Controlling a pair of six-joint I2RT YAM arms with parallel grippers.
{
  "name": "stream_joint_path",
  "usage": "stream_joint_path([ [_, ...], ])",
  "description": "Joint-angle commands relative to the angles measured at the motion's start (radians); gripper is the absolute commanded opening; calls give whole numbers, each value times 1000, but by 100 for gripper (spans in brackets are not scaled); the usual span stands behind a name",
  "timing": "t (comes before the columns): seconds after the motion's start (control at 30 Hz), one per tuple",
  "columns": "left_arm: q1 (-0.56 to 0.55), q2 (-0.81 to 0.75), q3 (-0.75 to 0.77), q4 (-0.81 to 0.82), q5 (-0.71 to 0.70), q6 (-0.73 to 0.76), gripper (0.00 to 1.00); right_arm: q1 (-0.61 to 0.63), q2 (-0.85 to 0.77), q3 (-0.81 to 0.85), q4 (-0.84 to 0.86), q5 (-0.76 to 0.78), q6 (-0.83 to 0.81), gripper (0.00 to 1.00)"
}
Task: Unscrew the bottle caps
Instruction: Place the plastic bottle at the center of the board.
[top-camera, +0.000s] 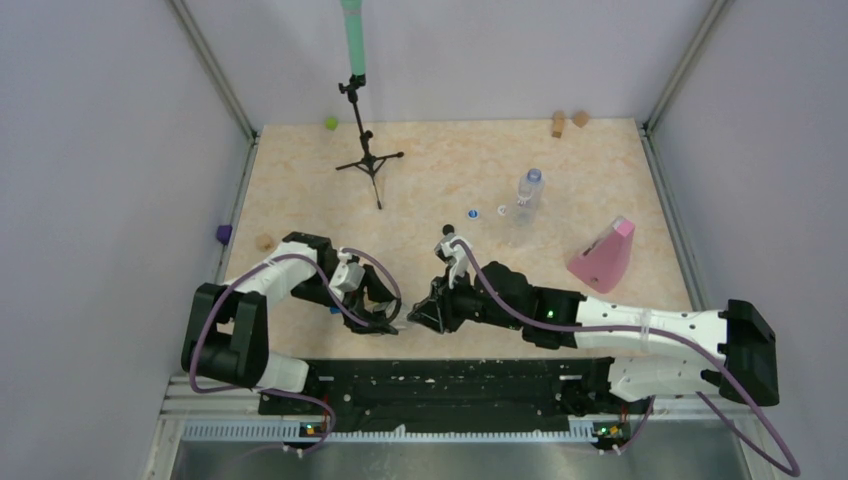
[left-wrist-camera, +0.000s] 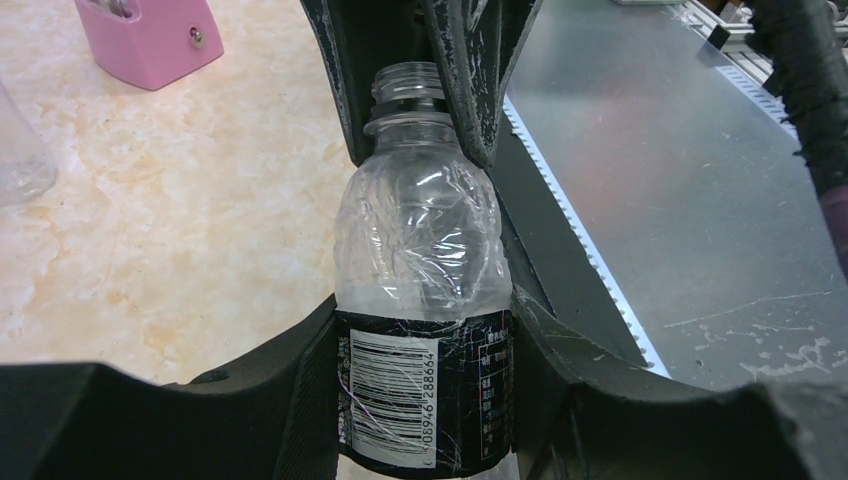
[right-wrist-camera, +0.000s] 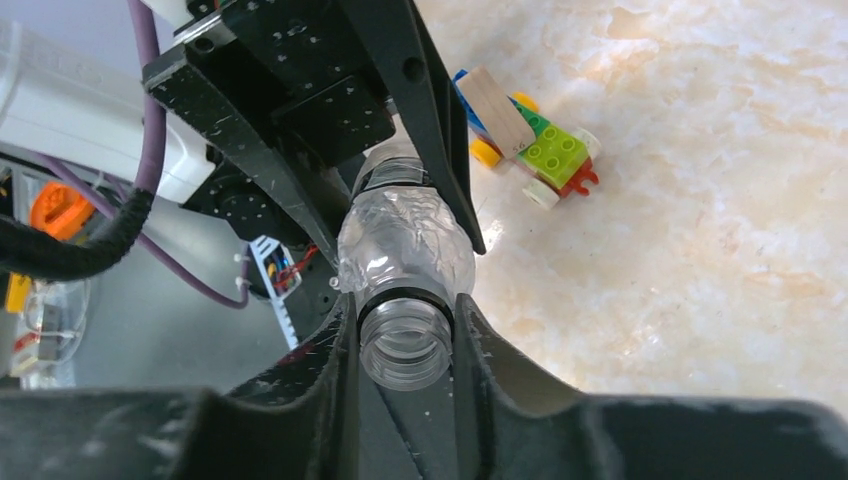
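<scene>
Right gripper (right-wrist-camera: 405, 335): pinched down on the bare threaded mouth of the held bottle (left-wrist-camera: 420, 230); no cap sits on it.
Left gripper (left-wrist-camera: 425, 335): narrow, clamped around the dark label band of the same bottle; the clear wall above the band is crumpled.
Held bottle: lies level between the two grippers, above the near edge of the bench (top-camera: 300, 190), about mid-width.
Loose caps: blue cap (top-camera: 472, 213) and white cap (top-camera: 502, 210) on the bench right of centre, just beside the standing bottle (top-camera: 526, 200).
Standing bottle: upright; seems to carry a pale cap, too small to be sure.
Step in hand (judgement): this bottle reads as done; the neck pinch looks like a handover or set-down.
Technique: hold by the stiff neck ring, ease the body clamp only once the neck is secure, and stand it clear of the pink wedge (top-camera: 603, 257).
Risk: the thin wall buckles further under squeeze.
</scene>
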Motion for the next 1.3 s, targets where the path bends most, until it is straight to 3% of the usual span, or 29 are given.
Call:
stream_joint_path([
  [0.0,5,3,10,-51,155,255,16,11,5,34,23,-5,-18,7],
  [0.03,5,3,12,-50,155,254,17,11,5,34,22,-4,-19,3],
  [0.07,5,4,13,-51,156,254,31,11,4,35,12,1,-19,0],
  [0.1,5,5,15,-51,156,253,81,11,5,40,-2,11,-21,0],
  [0.13,5,6,15,-50,156,251,95,11,3,46,-24,22,-23,0],
  [0.47,9,-37,36,-50,154,233,99,-38,11,144,-374,275,-23,0],
  [0.7,55,-28,201,-49,154,143,98,-326,113,309,-509,226,-121,0],
  [0.87,61,-94,342,-51,153,35,99,-500,269,456,-573,141,-187,0],
  [1.27,111,-432,317,-50,154,2,99,-603,682,851,-819,109,-319,0],
])
